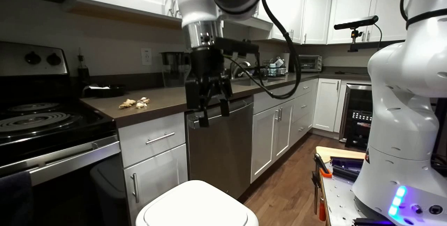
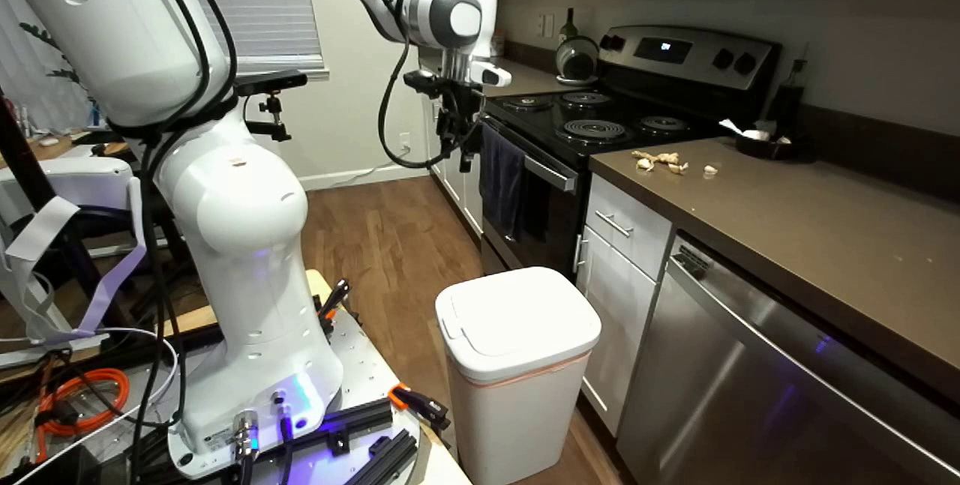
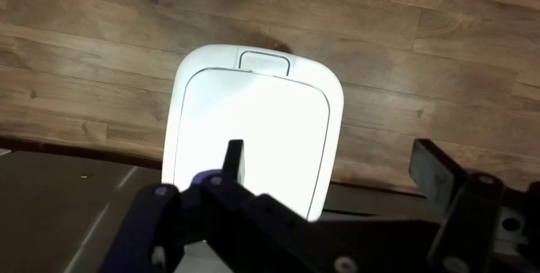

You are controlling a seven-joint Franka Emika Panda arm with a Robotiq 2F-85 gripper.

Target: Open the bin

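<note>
On the wood floor (image 2: 382,238), between the edge of the work table (image 2: 360,365) and the front of the white base cabinet (image 2: 622,305): white plastic bin (image 2: 514,421), upright, with contact against the cabinet impossible to judge. On top of the bin: rounded-rectangular lid (image 3: 270,117), closed. Near the middle of one short edge of the lid, in the wrist view: tab (image 3: 265,62) with dark outline.

Above the lid and well apart from it: gripper (image 1: 214,113), directed downward, with fingers (image 3: 233,157) set wide. Across the lid panel in the wrist view: one finger; past the long edge of the lid: the opposite finger. Above the gripper, in both exterior views: white wrist section of the arm (image 1: 193,2), with black cable (image 1: 287,36) looped alongside. At the work table: arm base (image 1: 384,180) with blue-lit indicators (image 1: 397,201).

On one side of the base cabinet: stainless dishwasher (image 2: 750,387). On the opposite side: black range (image 2: 628,106), with dark towel (image 2: 501,178) over the oven handle (image 2: 551,174) at its front edge. Along the tops of cabinet and dishwasher: brown countertop (image 2: 817,215). Near the countertop corner next to the range: ginger root (image 1: 126,104) and garlic cloves (image 1: 141,104). Toward the rear edge: black dish (image 2: 772,146) and dark bottle (image 2: 787,95).

At the work table edge nearest the bin: black-and-orange clamp (image 2: 422,404).
</note>
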